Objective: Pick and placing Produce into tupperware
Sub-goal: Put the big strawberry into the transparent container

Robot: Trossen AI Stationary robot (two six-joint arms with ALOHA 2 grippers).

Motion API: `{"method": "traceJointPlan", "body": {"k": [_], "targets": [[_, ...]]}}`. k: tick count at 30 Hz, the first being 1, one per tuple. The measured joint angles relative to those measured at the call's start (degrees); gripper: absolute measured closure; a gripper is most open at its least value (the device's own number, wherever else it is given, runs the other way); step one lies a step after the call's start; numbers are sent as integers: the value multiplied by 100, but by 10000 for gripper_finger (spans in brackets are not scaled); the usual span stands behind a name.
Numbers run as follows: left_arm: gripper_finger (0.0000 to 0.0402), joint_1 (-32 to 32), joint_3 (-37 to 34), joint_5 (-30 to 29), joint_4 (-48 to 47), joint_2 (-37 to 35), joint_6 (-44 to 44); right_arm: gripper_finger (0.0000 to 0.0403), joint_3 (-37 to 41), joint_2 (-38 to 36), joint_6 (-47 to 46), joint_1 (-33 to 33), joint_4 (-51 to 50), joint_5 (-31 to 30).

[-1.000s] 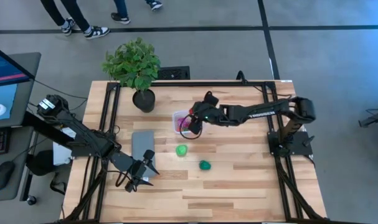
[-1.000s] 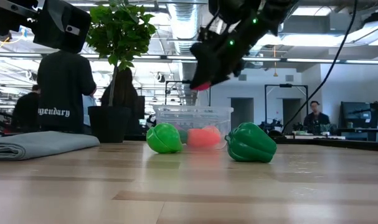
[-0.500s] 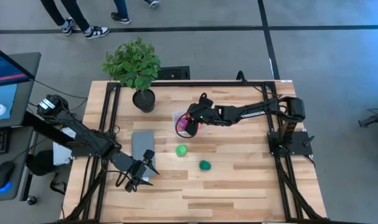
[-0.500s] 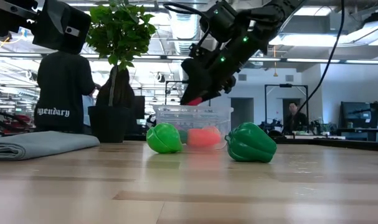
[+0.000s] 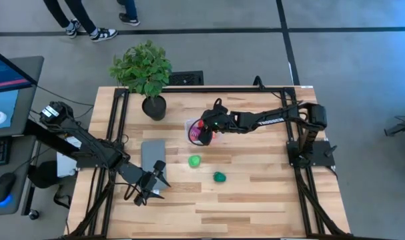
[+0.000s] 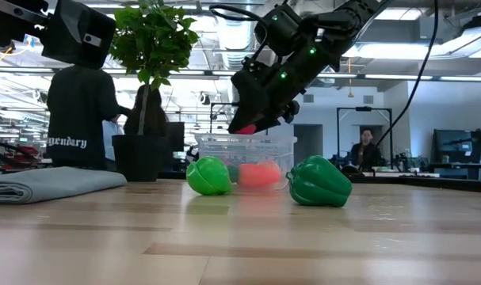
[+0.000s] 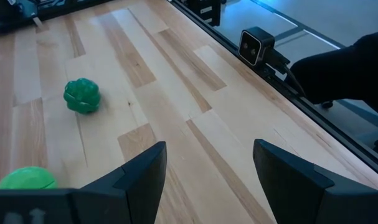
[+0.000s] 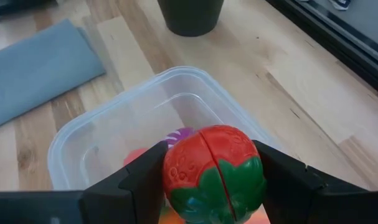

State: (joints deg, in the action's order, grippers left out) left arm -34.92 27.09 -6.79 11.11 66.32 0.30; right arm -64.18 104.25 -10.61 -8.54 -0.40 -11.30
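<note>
1. Where the table's near-left corner sits, the left gripper [image 5: 153, 181] hangs low with its 2 fingers spread wide and nothing between them; it looks parked out of the way, just beside the grey cloth [image 5: 152, 153].
2. Next along, the potted plant [image 5: 142, 70] stands at the back edge, well clear of the work.
3. In the middle sits the clear tub [image 8: 108, 134], with a purple piece [image 8: 182, 134] and something orange-pink already inside.
4. Right above the tub, the right gripper [image 8: 213, 180] is clamped on a red strawberry [image 8: 213, 169] with green leaves facing the camera; I'd say it is held there so it falls straight in on release.
5. In front of the tub, 2 pieces wait on the wood: a light green fruit [image 5: 195, 161] and, further right, a dark green pepper [image 5: 219, 177], ribbed and glossy.
</note>
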Motion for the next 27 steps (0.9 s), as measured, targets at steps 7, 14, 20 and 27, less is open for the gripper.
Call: {"method": "traceJointPlan", "body": {"k": [7,14,20,27], "targets": [[171,0,0,-11,0,0,-59,158,0,0,-21,26,1,-4],[171,2,0,-129,0,0,-103,158,0,0,-98,26,-1,58],[171,2,0,-153,0,0,-109,157,-2,-4,-101,26,-62,75],[171,2,0,-162,2,0,-107,142,-4,-7,-115,26,-190,75]]}}
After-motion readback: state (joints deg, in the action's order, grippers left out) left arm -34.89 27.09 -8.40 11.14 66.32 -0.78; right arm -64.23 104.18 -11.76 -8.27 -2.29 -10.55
